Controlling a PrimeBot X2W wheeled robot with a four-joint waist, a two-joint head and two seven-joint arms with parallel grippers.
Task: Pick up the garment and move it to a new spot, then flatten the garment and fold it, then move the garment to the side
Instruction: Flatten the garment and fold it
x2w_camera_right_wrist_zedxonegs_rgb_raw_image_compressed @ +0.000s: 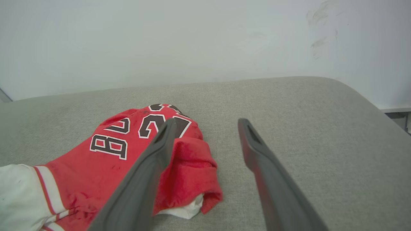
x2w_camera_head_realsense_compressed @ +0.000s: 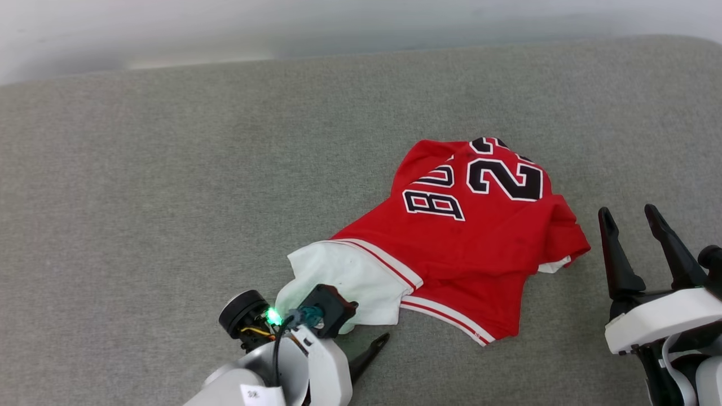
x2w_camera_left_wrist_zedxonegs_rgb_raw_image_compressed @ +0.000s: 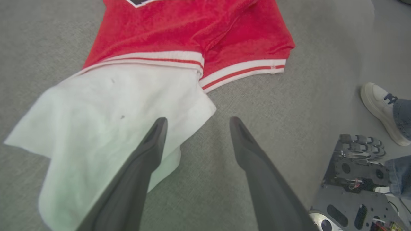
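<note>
Garment [x2w_camera_head_realsense_compressed: 468, 237] crumpled right of table [x2w_camera_head_realsense_compressed: 169, 169] centre, white sleeve [x2w_camera_left_wrist_zedxonegs_rgb_raw_image_compressed: 112, 106] at its 7 o'clock. Left claw [x2w_camera_left_wrist_zedxonegs_rgb_raw_image_compressed: 196, 120] open, straddling sleeve edge; contact uncertain. Right claw [x2w_camera_head_realsense_compressed: 627, 211] open, clear at 3 o'clock. Sleeve to be pinched deep, both layers taken, before lifting.

Garment [x2w_camera_head_realsense_compressed: 468, 242] on cushion [x2w_camera_head_realsense_compressed: 169, 169], between left gripper [x2w_camera_left_wrist_zedxonegs_rgb_raw_image_compressed: 196, 120] and right gripper [x2w_camera_head_realsense_compressed: 627, 210].

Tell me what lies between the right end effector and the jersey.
Nothing but a strip of bare grey cushion, seen in the head view: the right end effector stands open beside the jersey, not touching.
</note>
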